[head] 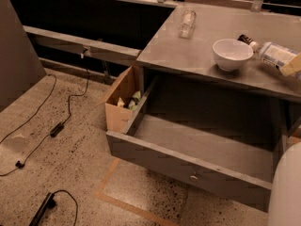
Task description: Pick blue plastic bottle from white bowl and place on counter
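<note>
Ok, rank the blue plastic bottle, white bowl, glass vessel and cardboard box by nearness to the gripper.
The gripper: far right edge.
1. blue plastic bottle, beside it
2. white bowl, counter front
3. glass vessel, counter back
4. cardboard box, floor left

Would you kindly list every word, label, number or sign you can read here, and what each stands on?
No text is readable.
The bottle has a pale blue-and-white label; its print is too blurred to read.
The bowl, counter, drawer, box and clear vessel show no markings.
The gripper, seemingly the tan part at the right edge against the bottle, shows none.
</note>
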Controlling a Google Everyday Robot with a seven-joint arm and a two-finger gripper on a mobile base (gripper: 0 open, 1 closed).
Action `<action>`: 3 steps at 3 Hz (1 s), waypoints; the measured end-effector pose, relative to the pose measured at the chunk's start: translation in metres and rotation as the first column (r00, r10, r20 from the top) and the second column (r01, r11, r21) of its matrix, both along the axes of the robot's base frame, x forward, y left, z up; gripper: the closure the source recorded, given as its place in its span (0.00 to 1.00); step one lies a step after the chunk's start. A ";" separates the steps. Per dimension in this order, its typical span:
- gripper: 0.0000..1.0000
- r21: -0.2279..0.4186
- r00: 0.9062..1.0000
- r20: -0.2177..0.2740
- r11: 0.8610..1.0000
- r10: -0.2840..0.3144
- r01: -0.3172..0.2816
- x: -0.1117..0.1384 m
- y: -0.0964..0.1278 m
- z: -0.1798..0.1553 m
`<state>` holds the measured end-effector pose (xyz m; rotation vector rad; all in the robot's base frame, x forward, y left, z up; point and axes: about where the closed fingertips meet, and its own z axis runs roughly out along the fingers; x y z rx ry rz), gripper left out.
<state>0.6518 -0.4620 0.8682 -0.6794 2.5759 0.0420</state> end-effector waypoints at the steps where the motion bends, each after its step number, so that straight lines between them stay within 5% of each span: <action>1: 0.12 0.013 1.000 -0.004 1.000 0.015 -0.015 0.002 0.005 -0.003; 2: 0.00 0.016 0.999 0.005 0.999 0.037 -0.037 0.004 0.010 -0.002; 3: 0.00 0.022 0.999 0.017 0.999 0.043 -0.043 0.005 0.011 0.001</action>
